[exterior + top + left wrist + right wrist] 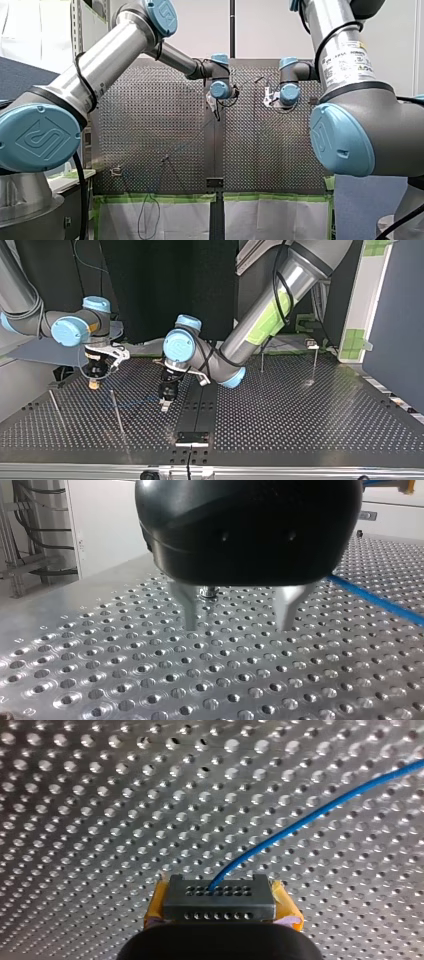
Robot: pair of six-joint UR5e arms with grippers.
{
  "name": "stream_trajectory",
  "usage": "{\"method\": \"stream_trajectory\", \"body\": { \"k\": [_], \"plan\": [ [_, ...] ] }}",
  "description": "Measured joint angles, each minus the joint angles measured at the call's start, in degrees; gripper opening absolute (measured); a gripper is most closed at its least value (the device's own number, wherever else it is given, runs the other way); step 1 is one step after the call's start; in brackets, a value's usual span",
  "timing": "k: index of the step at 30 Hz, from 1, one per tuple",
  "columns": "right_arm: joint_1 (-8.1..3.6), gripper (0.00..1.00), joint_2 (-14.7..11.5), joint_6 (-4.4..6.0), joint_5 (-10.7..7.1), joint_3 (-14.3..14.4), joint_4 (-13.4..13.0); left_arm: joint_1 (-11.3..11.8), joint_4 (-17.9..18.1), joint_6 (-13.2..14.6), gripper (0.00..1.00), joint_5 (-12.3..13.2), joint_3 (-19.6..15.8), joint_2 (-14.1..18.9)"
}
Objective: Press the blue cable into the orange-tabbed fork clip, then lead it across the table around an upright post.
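Right pincer [220, 886]: clamped together on the blue cable [310, 817], with a yellow pad showing on either side.
Cable at the grip: it comes out from between the pads and runs ahead of the pincer in a gentle bend, low over the bench [100, 845].
Cable's long axis: in the top view it lies along the bench from my right pincer at the left toward the middle, faint but traceable.
Left pincer [239, 626]: metal fingers apart with nothing between them, tips low over the bench; I cannot tell whether they touch it.
Cable from the left pincer: just beside it, outside the gap, running past and away.
Nearer arm: my right arm holds the cable; my left is near and free.
Post [117, 412]: upright, in the top view between the two pincers, on the camera's side of the cable.
Far posts [262, 362]: well apart, toward the top view's right.
Fork clip: not made out in any view.
Likely next: the cable has yet to be led around a post, with my right arm carrying it.
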Motion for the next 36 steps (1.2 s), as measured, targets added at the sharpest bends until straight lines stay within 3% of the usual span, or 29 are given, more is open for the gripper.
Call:
{"method": "stream_trajectory", "body": {
  "k": [15, 27, 36],
  "plan": [
    [-0.08, 0.0, 2.8, 0.2, 0.77, 2.0, -2.6, 0.0, -0.7, 0.1, 0.95, -2.3, 0.0, 0.0],
    [-0.21, 0.0, 6.6, 0.31, 2.07, 3.0, -3.6, 0.0, -0.8, 0.5, 0.95, -3.7, 0.0, 0.0],
    [-1.01, 0.0, 8.9, 1.07, 2.73, 5.6, -6.8, 0.1, -1.5, 1.1, 0.95, -4.9, 0.0, 0.0]
  ]
}}
